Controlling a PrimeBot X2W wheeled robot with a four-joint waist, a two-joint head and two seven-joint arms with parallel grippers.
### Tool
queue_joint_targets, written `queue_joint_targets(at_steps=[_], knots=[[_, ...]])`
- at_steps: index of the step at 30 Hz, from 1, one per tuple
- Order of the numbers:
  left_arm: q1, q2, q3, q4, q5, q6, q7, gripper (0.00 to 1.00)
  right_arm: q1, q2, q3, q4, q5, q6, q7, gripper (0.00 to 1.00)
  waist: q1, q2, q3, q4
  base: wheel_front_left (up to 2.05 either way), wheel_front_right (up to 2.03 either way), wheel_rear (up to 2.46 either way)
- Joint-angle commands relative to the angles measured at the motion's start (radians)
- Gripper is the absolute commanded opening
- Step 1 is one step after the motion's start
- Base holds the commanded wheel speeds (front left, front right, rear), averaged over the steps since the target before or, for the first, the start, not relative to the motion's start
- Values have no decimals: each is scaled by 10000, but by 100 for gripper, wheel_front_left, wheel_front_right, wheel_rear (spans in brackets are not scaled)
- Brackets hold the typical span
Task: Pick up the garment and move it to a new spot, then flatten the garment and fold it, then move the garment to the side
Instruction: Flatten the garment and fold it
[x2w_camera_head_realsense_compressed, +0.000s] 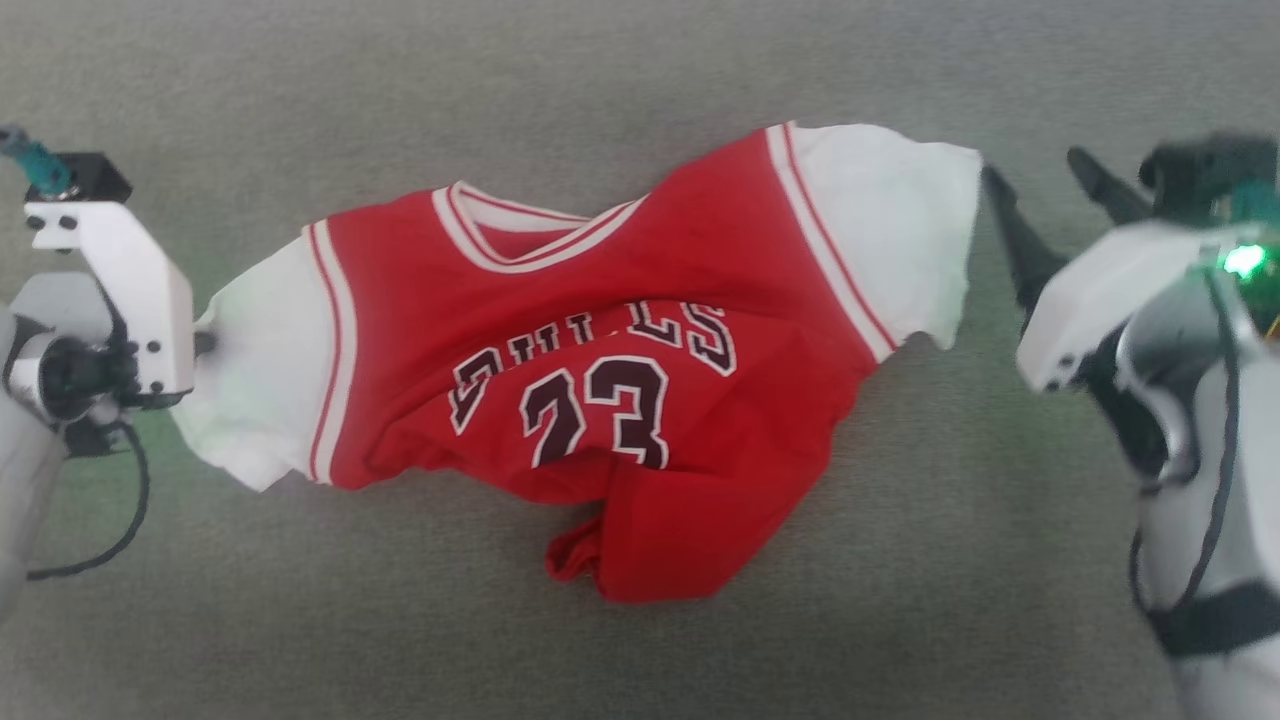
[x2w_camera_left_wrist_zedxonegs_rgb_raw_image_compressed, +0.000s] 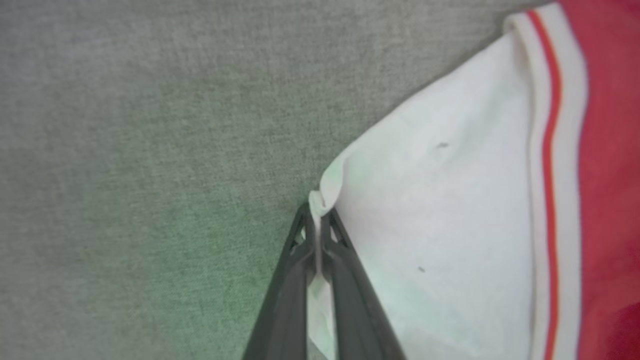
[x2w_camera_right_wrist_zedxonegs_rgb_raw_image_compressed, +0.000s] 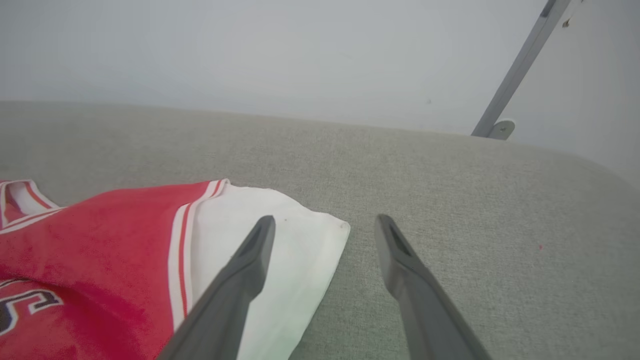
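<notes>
Our left gripper (x2w_camera_head_realsense_compressed: 207, 343), at the left edge, pinches the garment (x2w_camera_head_realsense_compressed: 700, 260) by a white sleeve; our right gripper (x2w_camera_head_realsense_compressed: 1032, 165), far right, is spread apart.

A crease hides part of the lettering (x2w_camera_head_realsense_compressed: 690, 335) on the garment (x2w_camera_head_realsense_compressed: 700, 230); the picture's edge cuts the right arm (x2w_camera_head_realsense_compressed: 1200, 420).

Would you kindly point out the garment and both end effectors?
garment (x2w_camera_head_realsense_compressed: 700, 230): head view, red chest above the lettering.
left end effector (x2w_camera_left_wrist_zedxonegs_rgb_raw_image_compressed: 316, 214): left wrist view, midway between fingertips pinching the sleeve edge.
right end effector (x2w_camera_right_wrist_zedxonegs_rgb_raw_image_compressed: 325, 218): right wrist view, gap between open fingertips.
</notes>
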Motion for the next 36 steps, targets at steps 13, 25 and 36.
queue_joint_targets(at_steps=[13,25,36], knots=[[-726,-1145,-409,895,233,-454,-668,0,-3020,-915,37,3510,73,1,4081,100,0,0,702,1084,0,0,0],[-1121,-1492,-392,1765,159,-639,-1317,0,-3501,-502,-541,5278,36,1,5618,0,0,0,644,1308,0,0,0],[-2273,-1270,-476,1792,640,-735,-2047,0,-3829,-972,206,4413,972,1,4299,0,0,0,-1147,1337,0,0,0]])
